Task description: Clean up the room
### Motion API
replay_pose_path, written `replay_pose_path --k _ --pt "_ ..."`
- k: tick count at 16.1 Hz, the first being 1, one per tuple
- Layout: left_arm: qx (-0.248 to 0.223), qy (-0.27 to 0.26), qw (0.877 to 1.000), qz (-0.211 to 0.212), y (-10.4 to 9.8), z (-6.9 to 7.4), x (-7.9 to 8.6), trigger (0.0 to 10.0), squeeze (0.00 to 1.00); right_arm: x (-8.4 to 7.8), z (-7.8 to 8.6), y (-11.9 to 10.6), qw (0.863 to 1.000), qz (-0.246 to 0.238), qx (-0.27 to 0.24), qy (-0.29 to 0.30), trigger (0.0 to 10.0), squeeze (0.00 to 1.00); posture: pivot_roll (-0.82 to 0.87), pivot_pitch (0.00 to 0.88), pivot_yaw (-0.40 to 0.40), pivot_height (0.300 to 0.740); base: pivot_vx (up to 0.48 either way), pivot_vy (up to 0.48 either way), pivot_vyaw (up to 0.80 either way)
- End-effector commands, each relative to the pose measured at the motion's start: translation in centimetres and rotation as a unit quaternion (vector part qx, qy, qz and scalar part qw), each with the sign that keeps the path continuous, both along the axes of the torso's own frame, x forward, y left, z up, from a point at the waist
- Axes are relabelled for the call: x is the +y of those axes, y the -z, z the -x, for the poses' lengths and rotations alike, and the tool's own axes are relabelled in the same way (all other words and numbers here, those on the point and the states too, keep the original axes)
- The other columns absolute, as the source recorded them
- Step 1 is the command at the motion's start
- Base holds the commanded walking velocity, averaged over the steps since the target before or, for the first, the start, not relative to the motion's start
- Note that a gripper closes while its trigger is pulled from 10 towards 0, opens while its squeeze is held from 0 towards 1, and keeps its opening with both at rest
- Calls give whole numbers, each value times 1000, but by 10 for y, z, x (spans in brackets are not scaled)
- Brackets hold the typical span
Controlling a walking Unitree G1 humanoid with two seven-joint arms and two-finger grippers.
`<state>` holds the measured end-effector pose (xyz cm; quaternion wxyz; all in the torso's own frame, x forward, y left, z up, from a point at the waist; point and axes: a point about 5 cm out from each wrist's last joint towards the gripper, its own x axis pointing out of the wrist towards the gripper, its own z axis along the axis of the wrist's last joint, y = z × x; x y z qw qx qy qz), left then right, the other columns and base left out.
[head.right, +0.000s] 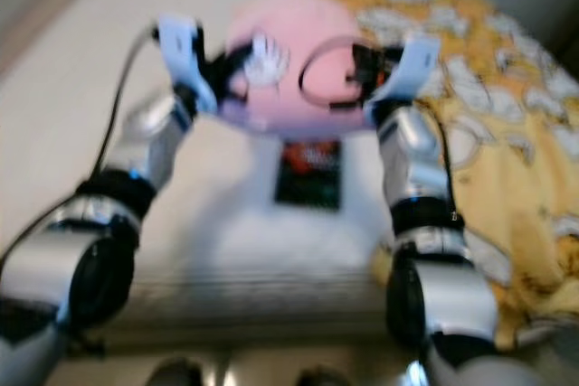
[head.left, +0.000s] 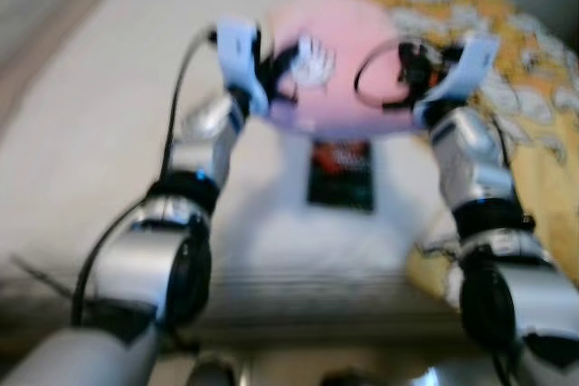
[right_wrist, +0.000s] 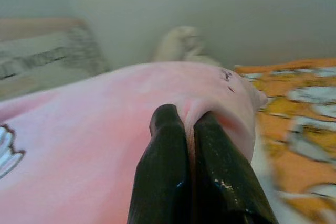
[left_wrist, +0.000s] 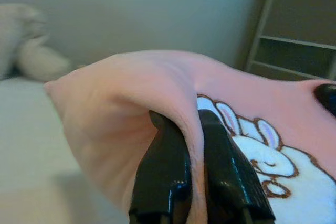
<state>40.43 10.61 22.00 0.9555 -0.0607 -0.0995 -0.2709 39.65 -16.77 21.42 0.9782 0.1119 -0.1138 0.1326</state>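
Pink pillow [head.left: 339, 61] — pinched between both pincers

A soft pink pillow [head.left: 339, 61] with a white bunny picture on its face is held up over the white bed [head.left: 81, 142], just beyond a dark book [head.left: 341, 174] lying flat on the sheet. The left hand [left_wrist: 195, 129] and right hand [right_wrist: 190, 121] each pinch a fold at opposite ends.

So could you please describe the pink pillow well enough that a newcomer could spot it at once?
Start at the white bed; beside its orange patterned blanket, the pink pillow is held up, pinched at its edges by the left hand and right hand. A white rabbit picture marks it out.
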Motion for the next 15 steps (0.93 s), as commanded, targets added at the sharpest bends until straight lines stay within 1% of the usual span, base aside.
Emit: replay_pose_path --k 1,4,6,10,11,14,15 --pt "-30 -46 998 23 -15 -2 22 0 0 -22 1 -9 999 -4 -22 44 0 75 -29 0 -50 740 0 480 781" --pt "-31 -50 998 27 -15 -2 22 0 0 -17 -1 -10 999 -3 -23 36 0 71 -19 0 -59 740 0 480 762" --pt "-31 -55 998 28 -14 -1 25 0 0 -12 -2 -9 999 -14 -20 21 0 51 -11 0 -65 740 0 480 0" --pt "-28 -61 997 27 -12 -1 27 0 0 -6 -2 -4 1000 -8 -14 11 0 47 -7 0 -71 740 0 480 0" --pt "-26 -61 997 26 -11 -1 26 0 0 -5 -2 -2 1000 1 -13 7 0 47 -7 0 -71 740 0 480 0" --pt "-26 -63 997 24 -9 -1 26 0 0 -7 -1 0 1000 3 -12 8 0 51 -8 0 -69 740 0 480 0" --pt "-27 -72 997 24 -9 -1 27 0 0 -9 -1 1 1000 2 -11 11 0 55 -12 0 -66 740 0 0 0"
